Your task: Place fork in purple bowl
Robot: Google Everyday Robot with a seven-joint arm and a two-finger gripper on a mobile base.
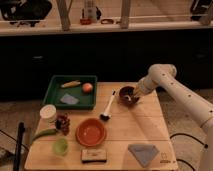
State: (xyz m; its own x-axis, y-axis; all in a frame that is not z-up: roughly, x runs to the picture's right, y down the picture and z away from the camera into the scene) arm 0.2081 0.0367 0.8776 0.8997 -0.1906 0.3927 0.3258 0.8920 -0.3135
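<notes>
The purple bowl [127, 94] sits at the back right of the wooden table [125, 130]. The gripper [135, 93] is at the end of the white arm, down at the bowl's right rim and reaching over its inside. A pale glint inside the bowl may be the fork [129, 99]; I cannot tell for sure, and I cannot tell if the gripper holds it. The white-handled brush [108, 106] with a black head lies left of the bowl.
A green tray [56, 93] at the back left holds an orange fruit [87, 87], a yellowish item and a grey cloth. An orange bowl [91, 131], light-green cup [61, 146], white tub [48, 112], sponge [94, 154] and blue-grey cloth [144, 152] lie towards the front.
</notes>
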